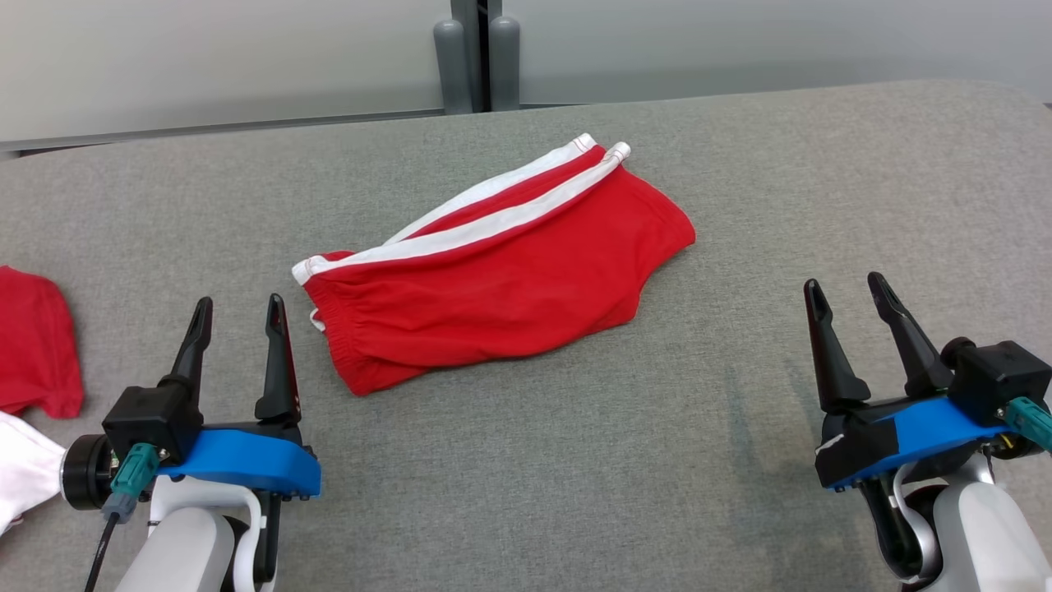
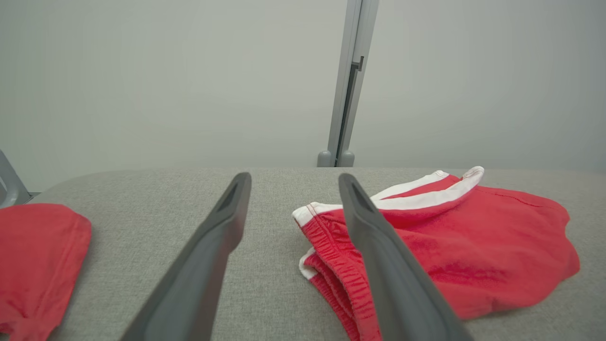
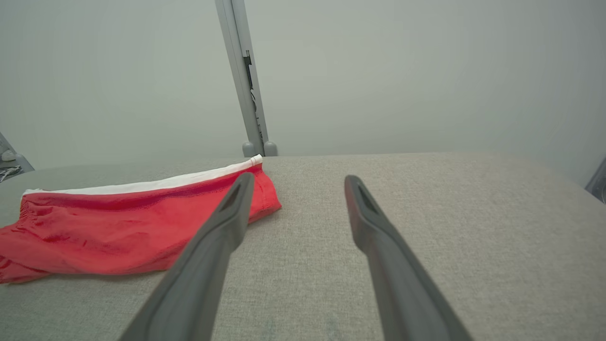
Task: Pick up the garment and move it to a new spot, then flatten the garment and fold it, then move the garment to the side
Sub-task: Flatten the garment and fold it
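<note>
Shorts (image 1: 501,288) lie doubled at the middle of the table (image 1: 822,181), untouched. The left gripper (image 1: 239,302) and right gripper (image 1: 845,282) hover by its near edge, jaws spread and empty. Best to pinch each end through every layer, so nothing trails.

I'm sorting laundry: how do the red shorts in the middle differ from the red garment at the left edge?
The red shorts have white stripes; the red garment shows plain red. The shorts lie whole in the head view, right of the left claw; the garment is cut off by the frame, left of it. Both rest on the grey surface, untouched.
</note>
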### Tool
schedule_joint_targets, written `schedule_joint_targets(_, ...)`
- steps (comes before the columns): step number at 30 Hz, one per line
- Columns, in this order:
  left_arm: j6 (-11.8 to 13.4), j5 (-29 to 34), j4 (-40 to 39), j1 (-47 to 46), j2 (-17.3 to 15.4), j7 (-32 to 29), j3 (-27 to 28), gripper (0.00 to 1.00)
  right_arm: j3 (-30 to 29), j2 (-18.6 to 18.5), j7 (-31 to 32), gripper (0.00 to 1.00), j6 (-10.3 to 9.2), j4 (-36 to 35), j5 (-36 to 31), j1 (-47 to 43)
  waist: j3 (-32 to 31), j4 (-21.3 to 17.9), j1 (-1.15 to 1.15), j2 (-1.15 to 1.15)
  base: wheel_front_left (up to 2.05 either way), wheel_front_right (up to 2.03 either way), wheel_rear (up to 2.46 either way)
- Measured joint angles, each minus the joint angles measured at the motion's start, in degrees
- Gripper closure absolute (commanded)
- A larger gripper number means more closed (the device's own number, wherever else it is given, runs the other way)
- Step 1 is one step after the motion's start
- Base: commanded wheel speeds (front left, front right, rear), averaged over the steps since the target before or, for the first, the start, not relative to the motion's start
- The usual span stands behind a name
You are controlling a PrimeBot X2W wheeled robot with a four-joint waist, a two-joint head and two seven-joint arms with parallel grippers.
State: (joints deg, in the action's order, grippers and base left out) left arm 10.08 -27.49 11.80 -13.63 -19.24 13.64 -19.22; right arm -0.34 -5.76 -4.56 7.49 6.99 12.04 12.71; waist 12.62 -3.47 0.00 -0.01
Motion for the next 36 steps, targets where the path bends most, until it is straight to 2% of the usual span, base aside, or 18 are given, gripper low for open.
schedule_joint_targets(7,0.0,0.3,-0.3,-1.0,0.3,0.0,-0.8,0.00,-0.3,-0.9,1.4,0.00,0.00,1.6,0.3,1.7,1.5,1.9,0.00,0.01,0.00,0.00,0.00)
schedule_joint_targets(12,-0.9,0.7,-0.8,-4.0,1.5,0.2,-1.8,0.00,-0.2,-2.1,2.8,0.00,0.00,4.9,0.5,5.9,4.3,4.3,0.01,0.01,0.00,0.00,0.00)
schedule_joint_targets(24,-3.0,2.4,-0.3,-9.5,4.8,1.1,-3.7,0.00,3.2,-6.7,5.1,0.00,0.00,24.3,1.1,22.6,11.5,11.0,0.02,0.03,0.00,0.00,0.00)
schedule_joint_targets(30,-3.7,3.0,1.1,-10.0,5.7,1.3,-3.5,0.00,3.6,-6.5,9.1,0.00,0.00,32.8,2.4,27.7,12.0,11.7,0.00,0.02,0.00,0.00,0.00)
schedule_joint_targets(32,-3.9,3.1,1.4,-10.0,5.8,1.3,-3.3,0.00,4.4,-6.3,9.8,1.00,0.00,34.3,3.6,28.8,11.7,11.4,0.00,0.02,0.00,0.00,0.00)
schedule_joint_targets(36,-4.2,3.6,1.9,-10.0,6.1,1.4,-3.3,0.00,6.7,-6.2,8.6,1.00,0.00,35.8,5.5,29.5,11.0,10.8,0.01,0.03,0.00,0.00,0.00)
